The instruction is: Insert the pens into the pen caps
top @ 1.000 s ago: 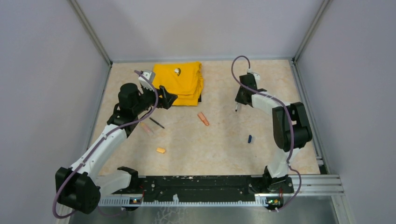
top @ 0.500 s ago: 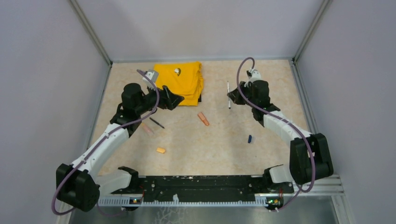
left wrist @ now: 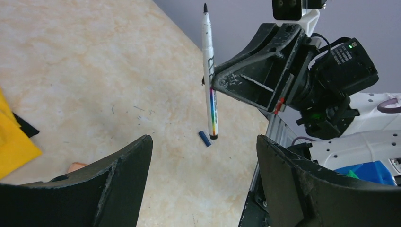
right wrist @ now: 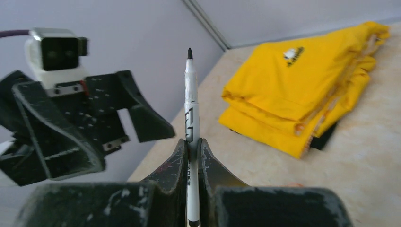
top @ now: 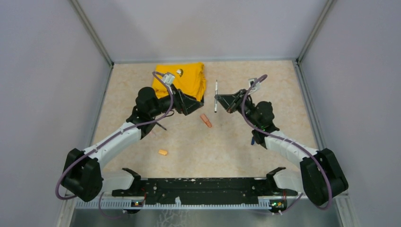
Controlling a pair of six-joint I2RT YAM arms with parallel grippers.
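We see white shells between black joints on the left arm (top: 116, 141) and right arm (top: 288, 144), 1 purple cable (top: 57, 185) each; the left gripper (left wrist: 203, 139) has scuffed black wedge fingers (left wrist: 302, 184).

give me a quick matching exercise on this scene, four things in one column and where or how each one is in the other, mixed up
Things:
1. white pen
2. light orange cap
3. yellow cloth
4. left gripper

States:
a. folded at the far side of the table
b. open, holding nothing
c. clamped in the right gripper
d. lying loose on the table, nearer the arm bases

Pairs: 1-c, 2-d, 3-a, 4-b
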